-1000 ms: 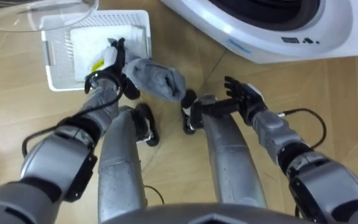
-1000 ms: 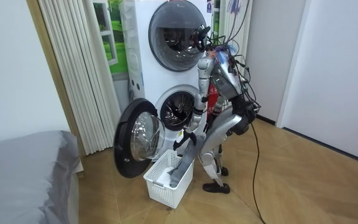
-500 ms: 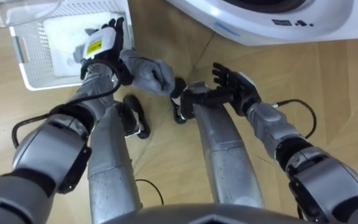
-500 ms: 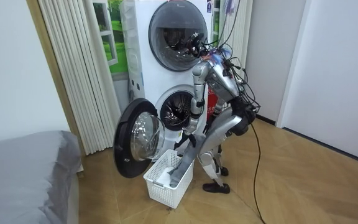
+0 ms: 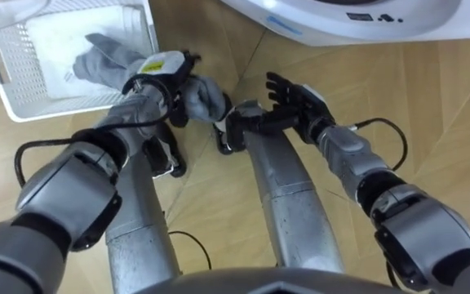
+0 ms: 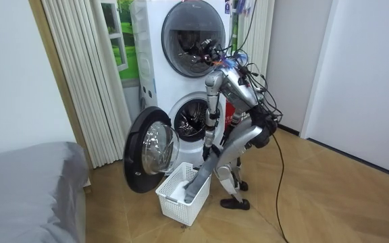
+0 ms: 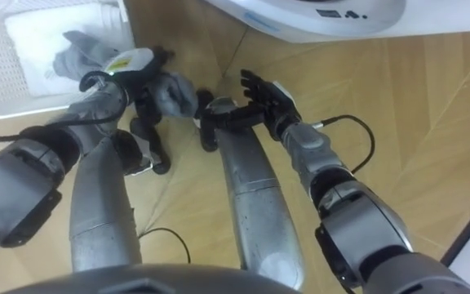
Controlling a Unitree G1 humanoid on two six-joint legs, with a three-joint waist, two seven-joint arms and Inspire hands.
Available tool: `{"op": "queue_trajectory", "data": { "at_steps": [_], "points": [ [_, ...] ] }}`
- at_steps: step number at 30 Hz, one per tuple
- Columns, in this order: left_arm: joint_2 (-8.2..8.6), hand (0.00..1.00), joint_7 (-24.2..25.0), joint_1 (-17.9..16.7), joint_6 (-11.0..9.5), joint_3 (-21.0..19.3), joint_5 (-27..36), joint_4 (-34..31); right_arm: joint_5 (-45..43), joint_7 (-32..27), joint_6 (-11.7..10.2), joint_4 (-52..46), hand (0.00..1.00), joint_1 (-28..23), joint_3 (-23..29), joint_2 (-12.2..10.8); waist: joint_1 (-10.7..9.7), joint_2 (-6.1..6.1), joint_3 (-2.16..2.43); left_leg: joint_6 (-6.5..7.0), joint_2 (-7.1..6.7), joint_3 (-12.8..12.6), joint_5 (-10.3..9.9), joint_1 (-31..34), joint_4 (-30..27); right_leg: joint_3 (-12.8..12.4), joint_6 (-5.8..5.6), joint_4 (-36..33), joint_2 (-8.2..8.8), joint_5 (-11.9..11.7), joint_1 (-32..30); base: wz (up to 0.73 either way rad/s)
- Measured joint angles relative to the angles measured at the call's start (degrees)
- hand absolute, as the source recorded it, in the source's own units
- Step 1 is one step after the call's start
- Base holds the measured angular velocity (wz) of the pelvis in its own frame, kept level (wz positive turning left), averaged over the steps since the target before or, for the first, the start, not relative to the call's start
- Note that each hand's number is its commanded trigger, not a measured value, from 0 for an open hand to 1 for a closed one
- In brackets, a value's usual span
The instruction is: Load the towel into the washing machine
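Grey towel (image 5: 206, 95) inside fingers (image 5: 188, 60) of left hand (image 5: 157, 75)

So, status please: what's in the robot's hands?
Left hand closing on grey towel, one end lying in white basket. Right hand open, empty. Washing machine door open, path looks clear.

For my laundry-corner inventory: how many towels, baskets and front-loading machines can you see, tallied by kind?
Towels: 2 (grey towel in the left hand, white towel in the basket)
Baskets: 1
Front-loading machines: 2 (upper machine closed, lower machine with its door open)
Total: 5
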State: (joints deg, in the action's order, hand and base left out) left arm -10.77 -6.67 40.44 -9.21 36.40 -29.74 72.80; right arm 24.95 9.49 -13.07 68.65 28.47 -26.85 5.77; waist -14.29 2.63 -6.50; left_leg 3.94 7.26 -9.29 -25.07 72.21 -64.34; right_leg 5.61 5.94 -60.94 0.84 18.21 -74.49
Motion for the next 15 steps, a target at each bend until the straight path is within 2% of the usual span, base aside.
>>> {"op": "queue_trajectory", "data": {
  "at_steps": [6, 9, 15],
  "points": [
    [-0.26, 1.0, 3.39, 0.72, -0.04, 0.59, 0.81, -0.02, -0.28, -0.06, -0.14, 0.85, 0.0, 0.2, 0.02, -0.14, 0.0, 0.0, 0.02, 0.02, -0.11, -0.04, 0.01, -0.76, 0.37, -0.01, -0.09, 0.35, 0.11, 0.01, 0.83, 0.0],
    [-0.22, 1.0, 4.95, 0.07, -0.85, 0.96, 0.8, -0.3, -0.29, -0.16, -0.41, 2.48, 0.0, 0.24, 0.11, -0.28, 0.07, 0.0, 0.06, 0.02, -0.14, -0.12, 0.01, -2.44, 0.93, -0.02, -0.14, 0.87, 0.12, 0.04, 2.41, 0.0],
    [0.92, 1.0, 6.47, -2.16, -2.27, 1.13, 0.82, -0.9, -0.43, -0.6, -0.62, 5.31, 0.0, 0.06, -0.06, -0.36, 0.66, 0.04, 0.22, 0.27, 0.0, -1.47, 0.17, -6.88, 3.14, -1.07, -0.52, 2.63, -0.19, -0.24, 6.11, -0.04]
  ]
}}
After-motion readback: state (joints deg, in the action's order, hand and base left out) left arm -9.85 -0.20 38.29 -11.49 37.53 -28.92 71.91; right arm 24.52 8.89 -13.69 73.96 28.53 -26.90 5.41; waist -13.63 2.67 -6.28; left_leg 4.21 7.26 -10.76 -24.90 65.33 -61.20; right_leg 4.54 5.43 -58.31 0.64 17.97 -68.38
